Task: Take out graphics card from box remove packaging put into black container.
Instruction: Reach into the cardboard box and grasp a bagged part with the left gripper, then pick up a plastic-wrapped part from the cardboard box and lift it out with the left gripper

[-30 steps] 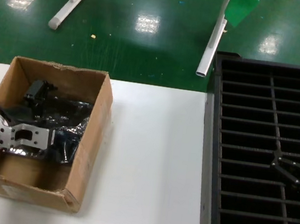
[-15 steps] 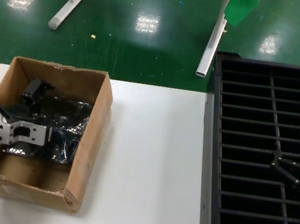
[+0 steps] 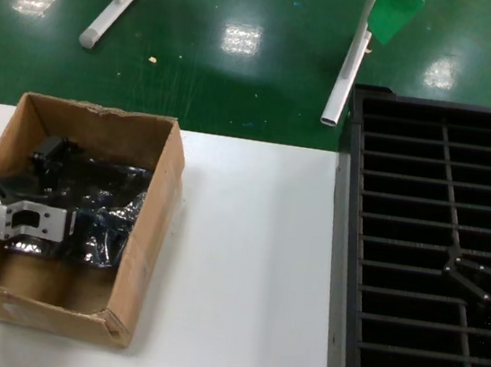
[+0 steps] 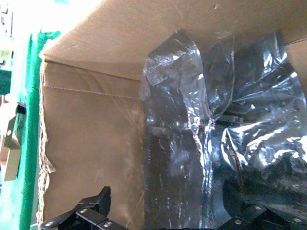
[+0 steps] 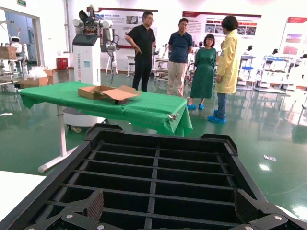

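The scene is viewed from above by the head camera, angled forward and down over the white table (image 3: 244, 265), with the box (image 3: 151, 225) at the left and the black container (image 3: 350, 252) at the right. The box interior is seen at close range by the left wrist camera, filled by cardboard wall (image 4: 91, 129) and packaging (image 4: 192, 143). The black container (image 5: 158, 177) is looked across low and nearly level by the right wrist camera, facing the hall beyond
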